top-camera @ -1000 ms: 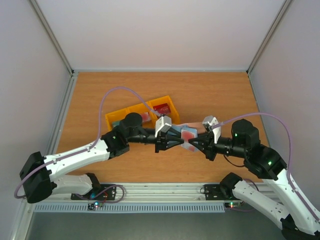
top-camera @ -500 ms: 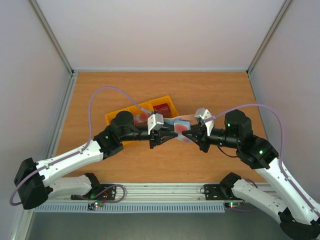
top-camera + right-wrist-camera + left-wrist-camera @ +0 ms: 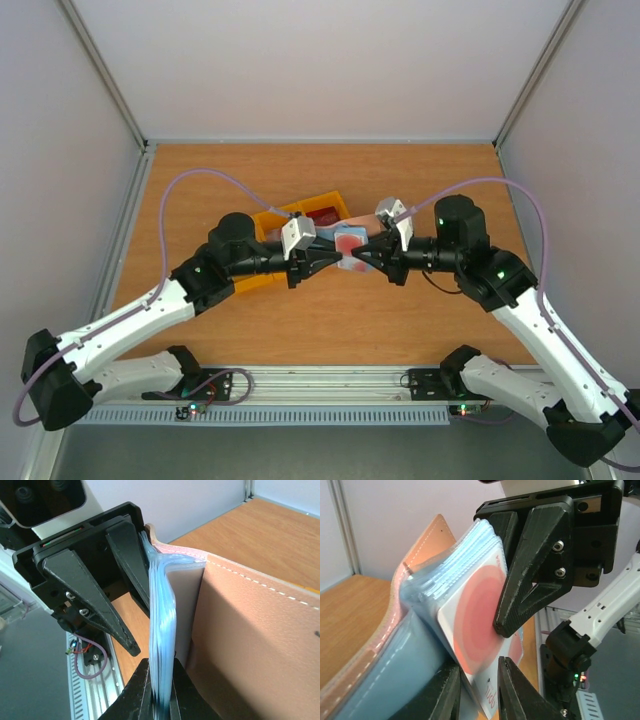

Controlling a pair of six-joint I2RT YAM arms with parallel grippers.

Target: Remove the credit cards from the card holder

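Note:
The card holder [image 3: 352,236] hangs in the air between both grippers, taupe outside [image 3: 250,630] and pale blue-grey inside [image 3: 415,645]. My right gripper [image 3: 161,667] is shut on the edge of the blue-grey pocket stack; in the top view it [image 3: 366,257] comes in from the right. A whitish-pink credit card with a red blotch [image 3: 475,615] sticks out of a pocket. My left gripper [image 3: 479,662] straddles that card's lower corner, jaws narrowly apart with a slit still showing on one side. From above, it [image 3: 333,258] reaches in from the left.
A yellow tray [image 3: 268,216] lies on the wooden table behind the left arm, with a dark red card [image 3: 322,214] in its right compartment. Grey walls enclose the table on three sides. The arms' purple cables arc above the table.
Both grippers and the card holder have shifted left and farther from the arm bases. The left gripper's jaws have narrowed around the card.

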